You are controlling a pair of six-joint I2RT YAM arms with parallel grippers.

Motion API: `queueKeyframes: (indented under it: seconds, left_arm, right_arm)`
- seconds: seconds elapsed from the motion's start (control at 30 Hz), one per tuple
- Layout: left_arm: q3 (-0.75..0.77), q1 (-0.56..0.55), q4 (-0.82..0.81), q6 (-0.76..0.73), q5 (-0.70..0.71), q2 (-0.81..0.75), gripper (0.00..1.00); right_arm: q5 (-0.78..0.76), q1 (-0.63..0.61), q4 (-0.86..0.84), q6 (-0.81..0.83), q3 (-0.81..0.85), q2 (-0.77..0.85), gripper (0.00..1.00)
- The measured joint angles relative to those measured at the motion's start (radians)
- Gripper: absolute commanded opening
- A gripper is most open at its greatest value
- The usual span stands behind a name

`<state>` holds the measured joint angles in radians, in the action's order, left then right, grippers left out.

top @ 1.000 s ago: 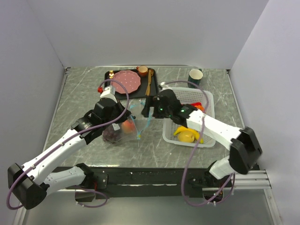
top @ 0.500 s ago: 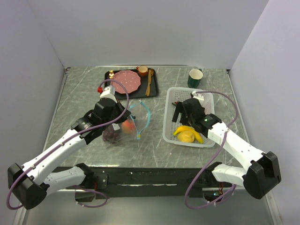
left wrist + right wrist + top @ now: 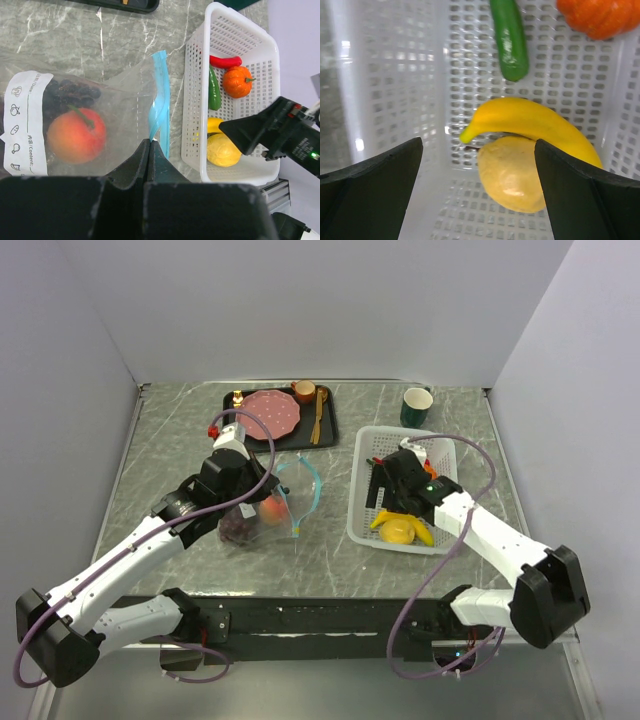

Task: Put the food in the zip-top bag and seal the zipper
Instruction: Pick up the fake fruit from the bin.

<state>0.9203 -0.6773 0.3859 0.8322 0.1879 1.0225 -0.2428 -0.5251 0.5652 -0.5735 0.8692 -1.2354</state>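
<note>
The clear zip-top bag lies left of the white basket, its teal zipper strip open towards the basket. It holds dark grapes and an orange-red round fruit. My left gripper is shut on the bag's edge by the strip; it also shows in the top view. My right gripper is open and empty above the basket, just over the lemon and the banana. A green chili, an orange fruit and a red chili also lie in the basket.
The white mesh basket stands right of the bag. A black tray at the back holds a pink plate, gold cutlery and a small orange cup. A green cup stands behind the basket.
My right gripper has left the bag's mouth and moved right and nearer, to over the basket above the lemon and banana. The left gripper and the bag have not moved.
</note>
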Motion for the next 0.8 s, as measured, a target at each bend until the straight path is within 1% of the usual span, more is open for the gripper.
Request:
queueKeyframes:
  seconds: [0.17,0.37,0.57,0.8]
  left_arm:
    - [0.0,0.0,0.0,-0.001,0.0,0.0,0.01]
    - [0.0,0.0,0.0,-0.001,-0.002,0.0,0.01]
    - [0.0,0.0,-0.001,-0.005,-0.007,0.001,0.01]
    - [0.0,0.0,-0.003,-0.008,-0.008,0.001,0.01]
  right_arm:
    - [-0.067,0.002,0.096,-0.044,0.032,-0.066,1.0]
    - [-0.086,0.003,0.163,-0.098,0.033,-0.074,1.0]
    - [-0.076,0.005,0.177,-0.125,0.009,-0.074,1.0]
    - [-0.025,0.006,0.176,-0.124,-0.037,-0.076,1.0]
